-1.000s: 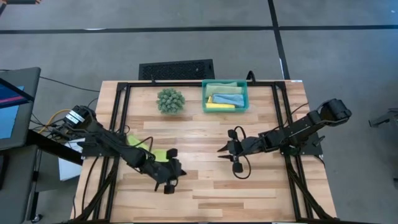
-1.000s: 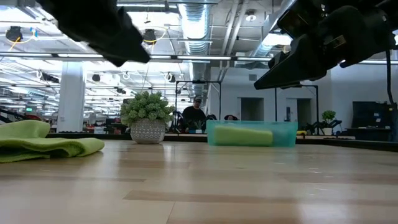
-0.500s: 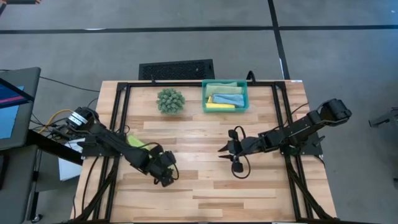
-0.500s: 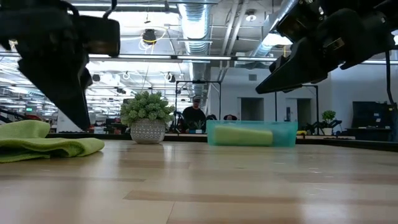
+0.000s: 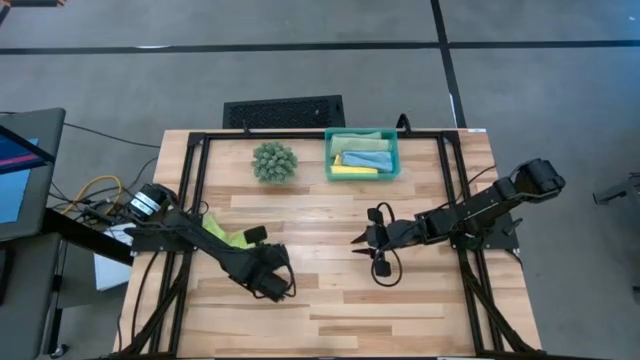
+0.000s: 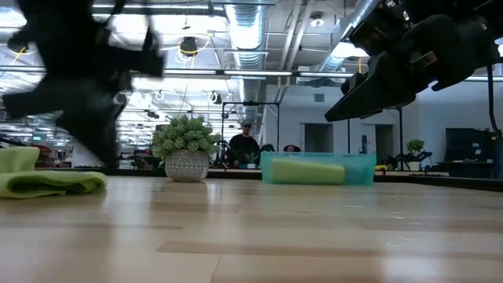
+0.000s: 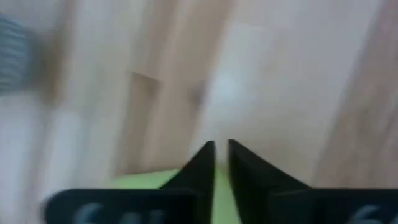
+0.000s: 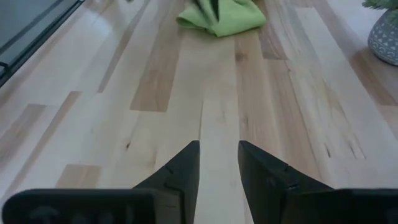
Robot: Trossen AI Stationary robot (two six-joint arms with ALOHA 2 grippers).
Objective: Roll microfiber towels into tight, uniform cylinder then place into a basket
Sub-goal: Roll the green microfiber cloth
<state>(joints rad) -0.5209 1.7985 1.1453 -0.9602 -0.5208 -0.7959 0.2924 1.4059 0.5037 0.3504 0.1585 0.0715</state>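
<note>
We saw the lime green towel [image 5: 226, 234] crumpled near the desk's left edge, left gripper [image 7: 221, 163] nearly pinched together. Right gripper [image 8: 219, 163] hung mid-desk, fingers apart, empty; the basket [image 5: 361, 154] sat at the back edge

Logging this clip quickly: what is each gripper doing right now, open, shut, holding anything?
Left gripper: fingers nearly together over the lime green towel; a grip cannot be told.
Right gripper: open, empty, above bare table.

Left gripper [image 5: 272, 283] low, right gripper [image 5: 357, 243] raised
</note>
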